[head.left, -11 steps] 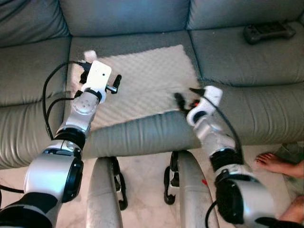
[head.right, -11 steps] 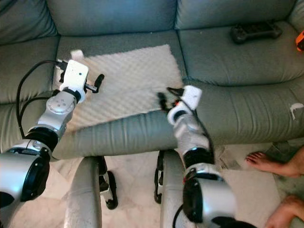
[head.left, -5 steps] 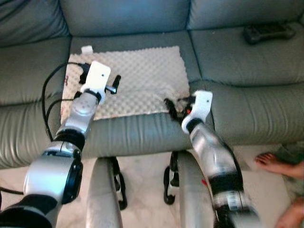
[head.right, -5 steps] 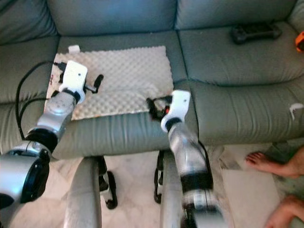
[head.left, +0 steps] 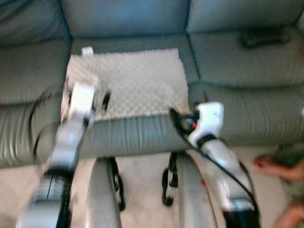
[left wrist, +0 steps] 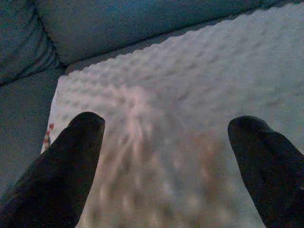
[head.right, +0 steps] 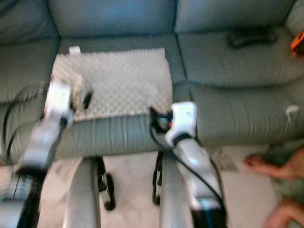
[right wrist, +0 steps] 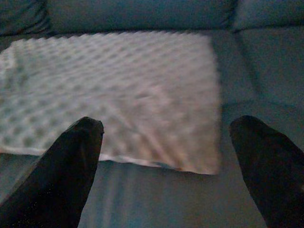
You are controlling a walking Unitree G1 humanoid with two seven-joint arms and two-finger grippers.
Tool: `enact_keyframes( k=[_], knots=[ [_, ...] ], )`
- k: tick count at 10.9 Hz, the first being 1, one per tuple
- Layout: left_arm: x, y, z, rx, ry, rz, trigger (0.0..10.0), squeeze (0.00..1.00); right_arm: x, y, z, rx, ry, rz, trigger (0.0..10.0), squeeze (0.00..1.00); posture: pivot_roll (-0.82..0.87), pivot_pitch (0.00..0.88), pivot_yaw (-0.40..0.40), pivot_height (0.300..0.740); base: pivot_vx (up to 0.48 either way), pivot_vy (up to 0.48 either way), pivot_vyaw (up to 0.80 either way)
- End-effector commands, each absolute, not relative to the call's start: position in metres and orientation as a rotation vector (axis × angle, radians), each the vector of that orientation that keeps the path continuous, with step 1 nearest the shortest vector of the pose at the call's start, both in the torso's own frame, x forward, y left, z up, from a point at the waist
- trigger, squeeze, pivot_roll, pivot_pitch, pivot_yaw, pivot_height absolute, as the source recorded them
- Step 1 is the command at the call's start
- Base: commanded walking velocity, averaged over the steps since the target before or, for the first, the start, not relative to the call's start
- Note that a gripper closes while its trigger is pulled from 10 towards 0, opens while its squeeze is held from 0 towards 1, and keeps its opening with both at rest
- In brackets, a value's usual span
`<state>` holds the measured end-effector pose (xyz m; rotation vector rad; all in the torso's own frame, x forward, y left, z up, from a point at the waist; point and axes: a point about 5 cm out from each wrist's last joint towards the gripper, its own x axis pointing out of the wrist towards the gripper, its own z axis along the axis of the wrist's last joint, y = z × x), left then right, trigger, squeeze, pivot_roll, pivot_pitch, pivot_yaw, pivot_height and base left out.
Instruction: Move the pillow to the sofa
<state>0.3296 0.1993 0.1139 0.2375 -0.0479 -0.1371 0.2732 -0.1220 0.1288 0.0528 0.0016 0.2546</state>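
Note:
The pillow (head.left: 133, 80), flat, cream and bumpy, lies on the grey sofa's (head.left: 237, 66) middle seat, its front edge near the seat's front. My left gripper (left wrist: 166, 123) is open above the pillow's front left corner, with nothing between its fingers (left wrist: 80, 137). My right gripper (right wrist: 166, 126) is open just in front of the pillow's front right corner, over the seat's front edge, and holds nothing. In the eye views both arms are blurred; the left gripper (head.left: 95, 95) and the right gripper (head.left: 178, 118) sit at the pillow's front corners.
A dark game controller (head.left: 261, 37) lies on the right seat. A small white scrap (head.right: 289, 110) rests on the right seat's front, and something orange (head.right: 298, 42) shows at the right edge. A person's bare foot (head.left: 275, 166) is on the floor at right.
The pillow, raised at its front a second ago, has settled flat on the seat. Both grippers have drawn back from it toward the seat's front edge. The picture is blurred now.

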Motion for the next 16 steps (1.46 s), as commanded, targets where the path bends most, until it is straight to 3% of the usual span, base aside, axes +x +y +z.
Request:
enact_keyframes(
  k=[1,3,6,10,14,16],
  knots=[
    [0.319,0.201,0.114,0.217,-0.054,-0.143,10.0,0.00,0.267,-0.133,0.124,0.068,0.027,0.194,10.0,0.00,-0.07,0.162,-0.030,0.614,0.000,0.000,0.00],
    [0.299,0.213,0.107,0.149,-0.026,-0.099,10.0,0.00,0.264,-0.148,0.118,0.087,0.034,0.143,10.0,0.00,-0.04,0.106,-0.029,0.614,0.000,0.000,0.00],
    [0.299,0.187,0.110,0.111,-0.032,-0.133,10.0,0.00,0.286,-0.165,0.117,0.099,0.042,0.080,10.0,0.00,-0.02,0.000,-0.052,0.664,0.000,0.000,0.00],
    [0.300,0.169,0.096,0.075,0.033,-0.157,10.0,0.00,0.292,-0.169,0.105,0.117,0.062,0.052,10.0,0.00,-0.02,0.000,-0.052,0.739,0.000,0.000,0.00],
    [0.305,0.167,0.095,0.053,0.041,-0.137,10.0,0.00,0.300,-0.174,0.109,0.117,0.035,0.047,10.0,0.00,-0.03,0.000,-0.071,0.740,0.000,0.000,0.00],
    [0.307,0.161,0.094,0.036,0.045,-0.143,10.0,0.00,0.303,-0.174,0.111,0.111,0.028,0.056,10.0,0.00,-0.04,0.000,-0.067,0.740,0.000,0.390,0.00]
  ],
)
